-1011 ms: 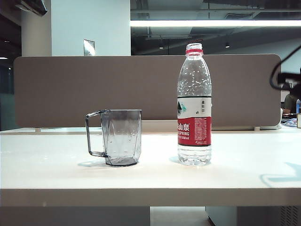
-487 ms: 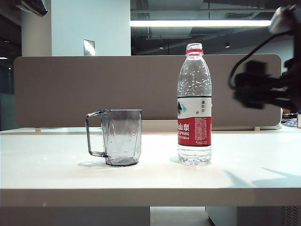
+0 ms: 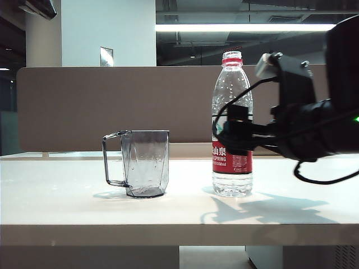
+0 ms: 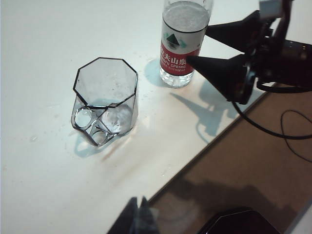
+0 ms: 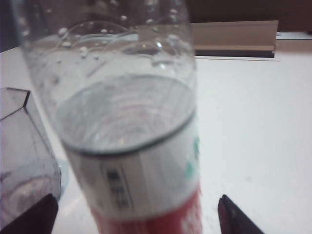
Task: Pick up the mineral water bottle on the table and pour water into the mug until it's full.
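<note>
The mineral water bottle (image 3: 231, 84) stands upright on the white table (image 3: 67, 207), right of the smoky grey mug (image 3: 145, 162). My right gripper (image 3: 233, 137) reaches in from the right at label height. In the right wrist view it is open, its dark fingertips (image 5: 30, 215) on either side of the bottle (image 5: 131, 146) with a gap on each side. The left wrist view looks down on the mug (image 4: 105, 100), the bottle (image 4: 180, 46) and the right gripper (image 4: 197, 46). My left gripper (image 4: 139, 214) hangs shut and holds nothing, over the table edge and away from both.
A grey-brown divider panel (image 3: 84, 106) runs along the back of the table. The right arm's black cable (image 4: 273, 131) hangs past the table edge (image 4: 204, 146). The mug's handle (image 3: 109, 159) points left, away from the bottle.
My right arm has swung in from the right edge to the bottle, and its jaws have opened around it. Bottle and mug have not moved.
</note>
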Controlling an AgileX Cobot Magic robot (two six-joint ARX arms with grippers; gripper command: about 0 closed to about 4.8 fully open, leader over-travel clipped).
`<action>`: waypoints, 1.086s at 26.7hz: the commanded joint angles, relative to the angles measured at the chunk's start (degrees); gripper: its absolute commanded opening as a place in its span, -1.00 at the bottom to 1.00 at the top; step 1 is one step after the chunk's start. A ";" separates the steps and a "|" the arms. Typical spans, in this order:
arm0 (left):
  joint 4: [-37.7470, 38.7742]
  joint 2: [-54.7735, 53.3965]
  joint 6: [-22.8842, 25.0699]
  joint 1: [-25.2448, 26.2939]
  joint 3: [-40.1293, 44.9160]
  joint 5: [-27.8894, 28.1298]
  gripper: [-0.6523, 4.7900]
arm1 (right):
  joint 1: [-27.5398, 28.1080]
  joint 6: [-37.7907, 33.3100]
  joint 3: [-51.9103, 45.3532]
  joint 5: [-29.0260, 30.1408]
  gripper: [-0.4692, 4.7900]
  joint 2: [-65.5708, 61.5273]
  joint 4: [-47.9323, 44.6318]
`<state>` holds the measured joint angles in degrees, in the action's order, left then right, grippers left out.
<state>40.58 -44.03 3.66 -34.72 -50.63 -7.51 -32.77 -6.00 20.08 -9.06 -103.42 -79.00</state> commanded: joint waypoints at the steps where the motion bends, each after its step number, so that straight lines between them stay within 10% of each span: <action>1: -0.39 0.11 0.24 0.00 -0.20 -0.22 -0.78 | -0.09 0.02 2.91 0.15 1.00 -1.99 -1.66; 8: -0.39 0.11 0.24 0.00 -0.20 -0.22 -0.78 | -0.07 0.02 10.82 -1.38 1.00 -9.07 -1.60; 16: -0.39 0.11 0.24 0.00 -0.20 -0.22 -0.78 | -0.04 0.55 11.13 -2.82 -0.08 -9.35 -1.11; 29: -0.39 0.11 0.24 0.00 -0.20 -0.22 -0.78 | 0.00 27.85 16.50 -4.87 -0.19 6.14 27.15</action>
<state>40.56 -44.01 3.64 -34.72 -50.63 -7.51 -32.67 18.24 35.09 -12.25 -98.87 -50.22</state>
